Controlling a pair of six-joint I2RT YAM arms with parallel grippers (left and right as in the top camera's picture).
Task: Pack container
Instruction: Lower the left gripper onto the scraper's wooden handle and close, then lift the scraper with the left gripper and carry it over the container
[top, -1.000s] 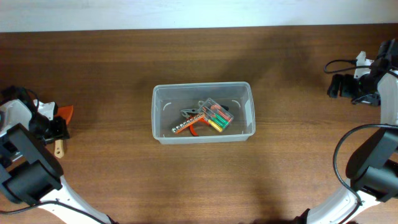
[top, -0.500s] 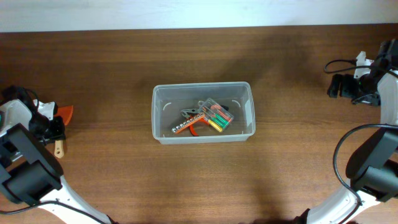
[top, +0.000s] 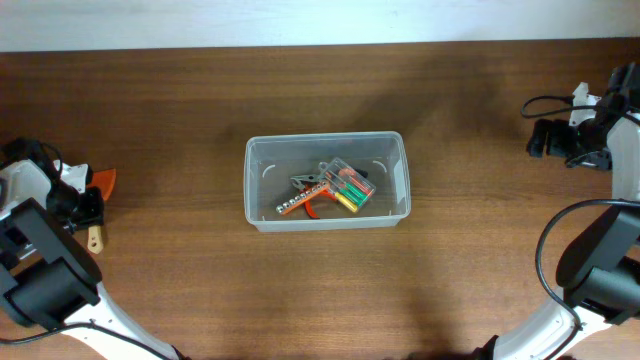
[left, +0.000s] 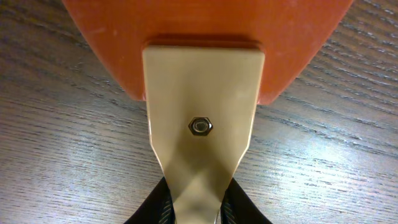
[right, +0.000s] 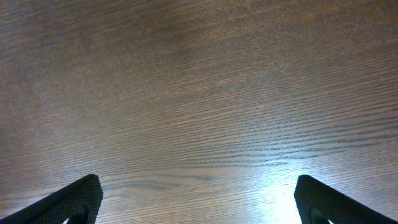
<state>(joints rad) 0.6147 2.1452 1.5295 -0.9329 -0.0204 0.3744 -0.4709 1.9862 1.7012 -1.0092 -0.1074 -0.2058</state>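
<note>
The worktop (top: 200, 120) is the largest thing in sight, a dark brown wooden surface with fine, wavy grain running along its length and a pale glare patch in the right wrist view. The left arm (top: 40, 270) and right arm (top: 600, 260), black and white with rounded joints, reach in from the two near corners. At the middle of the worktop sits the container (top: 256, 180), a translucent plastic tub, rectangular with rounded corners and a raised rim, well apart from both arms. At the left edge lies a scraper (top: 104, 182) with a broad, smooth orange blade (left: 205, 31) curved at its shoulders and a flat cream handle (left: 202, 93) that tapers toward the near end. The left end effector (left: 196, 205) is closed narrow on that tapered end, its ribbed black fingers (left: 154, 208) pressed against either side. The right end effector (right: 199, 199) stands wide, its two dark fingertips (right: 81, 196) at opposite corners of the view, over bare wood and holding nothing. Inside the container rests a small clear case (top: 350, 186) with yellow, green and red pieces, lying tilted beside a grey metal tool (top: 305, 182), an orange-handled piece (top: 315, 208) and a beaded silvery strip (top: 292, 206). A small hexagonal metal nut (left: 201, 126) sits in the middle of the scraper's handle.
</note>
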